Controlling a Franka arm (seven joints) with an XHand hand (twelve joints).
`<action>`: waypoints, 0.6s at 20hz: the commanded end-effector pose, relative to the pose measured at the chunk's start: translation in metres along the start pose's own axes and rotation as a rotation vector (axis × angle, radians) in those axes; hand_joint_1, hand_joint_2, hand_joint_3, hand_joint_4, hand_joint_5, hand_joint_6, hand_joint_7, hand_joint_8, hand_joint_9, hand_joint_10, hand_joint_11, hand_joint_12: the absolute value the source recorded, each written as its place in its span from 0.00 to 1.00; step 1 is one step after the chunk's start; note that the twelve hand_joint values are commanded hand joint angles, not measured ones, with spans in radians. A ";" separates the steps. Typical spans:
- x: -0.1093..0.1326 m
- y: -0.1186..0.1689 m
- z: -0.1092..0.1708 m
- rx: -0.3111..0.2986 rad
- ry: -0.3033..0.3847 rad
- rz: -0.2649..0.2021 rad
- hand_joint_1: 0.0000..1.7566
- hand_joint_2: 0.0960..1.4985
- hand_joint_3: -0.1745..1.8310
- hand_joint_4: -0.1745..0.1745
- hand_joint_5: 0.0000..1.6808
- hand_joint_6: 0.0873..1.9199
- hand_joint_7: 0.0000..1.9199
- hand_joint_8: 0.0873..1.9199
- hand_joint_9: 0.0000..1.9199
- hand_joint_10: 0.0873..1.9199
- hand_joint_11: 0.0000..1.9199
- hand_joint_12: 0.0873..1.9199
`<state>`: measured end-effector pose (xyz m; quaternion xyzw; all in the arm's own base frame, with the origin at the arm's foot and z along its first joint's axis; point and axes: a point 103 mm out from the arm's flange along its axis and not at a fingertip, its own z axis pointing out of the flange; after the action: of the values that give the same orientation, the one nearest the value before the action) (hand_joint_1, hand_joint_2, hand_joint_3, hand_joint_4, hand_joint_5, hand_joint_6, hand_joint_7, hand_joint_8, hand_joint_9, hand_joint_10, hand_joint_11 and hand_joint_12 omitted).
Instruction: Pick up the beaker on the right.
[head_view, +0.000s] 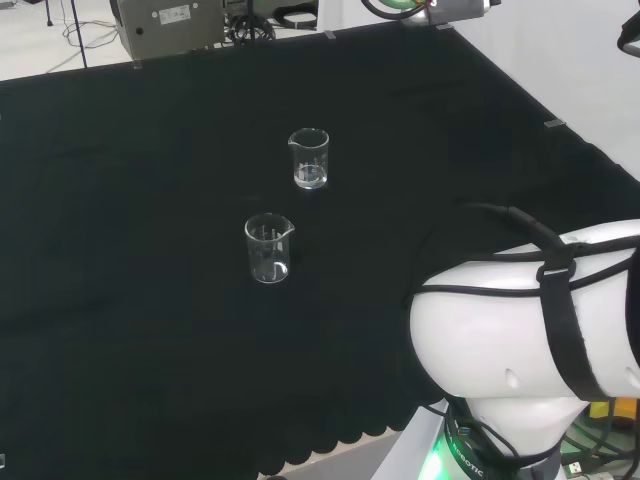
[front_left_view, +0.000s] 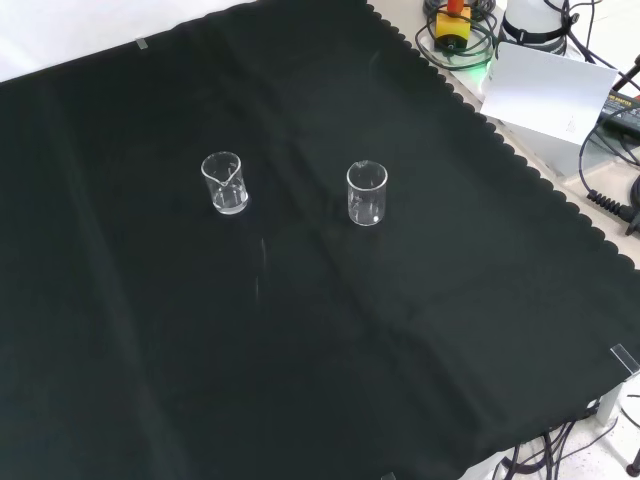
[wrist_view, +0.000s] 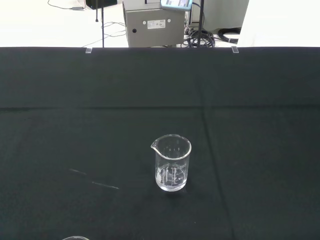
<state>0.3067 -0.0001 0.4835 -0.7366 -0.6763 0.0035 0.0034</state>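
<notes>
Two clear glass beakers are standing upright and well apart on the black cloth (head_view: 120, 300) covering the surface. In the head view the farther beaker (head_view: 309, 159) is sitting at about one o'clock from the nearer beaker (head_view: 268, 249), a little to its right and farther from the camera. The front view is showing the same pair side by side: one beaker (front_left_view: 224, 183) on that view's left, with its spout pointing toward five o'clock, and the other (front_left_view: 366, 193) on the right, closer to the scalloped edge of the cloth. One is holding a little clear liquid, the other looking empty, with white graduation marks on their walls.

The wrist view is looking across the cloth at one beaker (wrist_view: 171, 162) standing upright near the middle, its spout pointing toward nine o'clock; the rim of a second vessel (wrist_view: 75, 238) is peeking in at about seven o'clock from it.

The arm's white link (head_view: 530, 330), wrapped with black straps and cable, is bulking at the head view's lower right, well apart from both beakers. Whether the hand is spread or curled, I cannot tell.
</notes>
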 end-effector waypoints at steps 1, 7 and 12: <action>0.000 0.001 0.000 -0.009 -0.010 0.001 0.05 0.74 0.36 0.47 0.14 0.11 0.04 0.26 0.08 0.30 0.01 0.68; -0.003 0.002 0.002 -0.010 0.000 0.007 0.03 0.82 0.26 0.47 0.19 0.01 0.04 0.25 0.08 0.30 0.00 0.70; -0.010 0.006 0.010 0.001 -0.001 0.027 0.03 0.82 0.25 0.47 0.19 0.00 0.04 0.25 0.08 0.30 0.00 0.70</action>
<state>0.3090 -0.0056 0.4796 -0.7408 -0.6718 0.0011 0.0000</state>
